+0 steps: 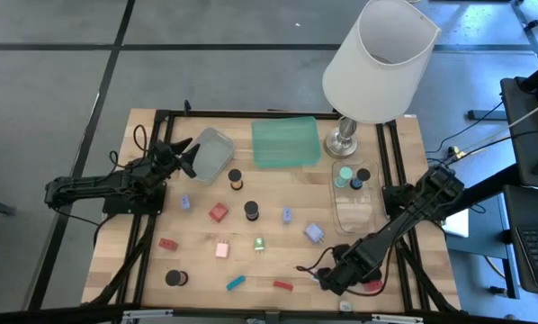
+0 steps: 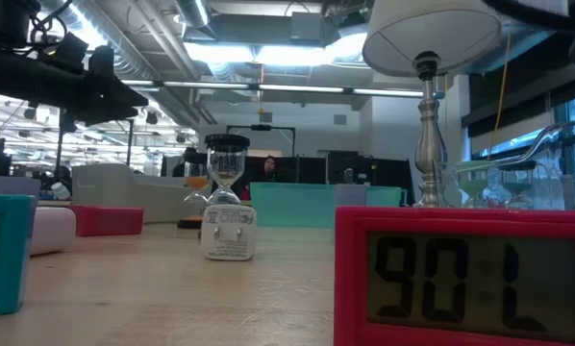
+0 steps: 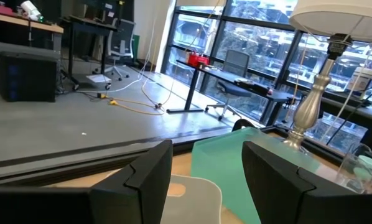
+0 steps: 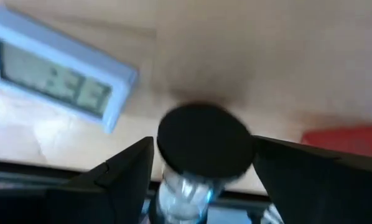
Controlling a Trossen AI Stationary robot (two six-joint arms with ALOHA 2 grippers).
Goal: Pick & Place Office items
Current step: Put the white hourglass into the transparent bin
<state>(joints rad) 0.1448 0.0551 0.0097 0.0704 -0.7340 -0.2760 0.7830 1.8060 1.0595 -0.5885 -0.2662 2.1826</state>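
Observation:
Small office items lie scattered on the wooden table: black cylinders (image 1: 251, 210), a red block (image 1: 218, 212), lavender pieces (image 1: 314, 232), a pink block (image 1: 222, 249), a teal bar (image 1: 236, 283) and a red bar (image 1: 282, 284). My right gripper (image 1: 327, 274) points steeply down near the front edge. In its wrist view its open fingers flank a small hourglass (image 4: 204, 146) with a black top cap, standing upright. My left gripper (image 3: 208, 168) waits at the far left, level, open and empty, over the grey tray (image 1: 210, 153). My right gripper comes from above, slanting down, with one finger (image 4: 133, 165) on each side of the hourglass's black top cap (image 4: 173, 140). The view is blurred, so I cannot tell whether the fingers touch the cap.
A green tray (image 1: 285, 142) and a white-shaded lamp (image 1: 377, 58) stand at the back. A clear tray (image 1: 353, 216) holds a mint cap (image 1: 344, 175) and a black piece. A lavender clock (image 4: 55, 74) and a red piece (image 4: 341, 140) lie close to my right gripper.

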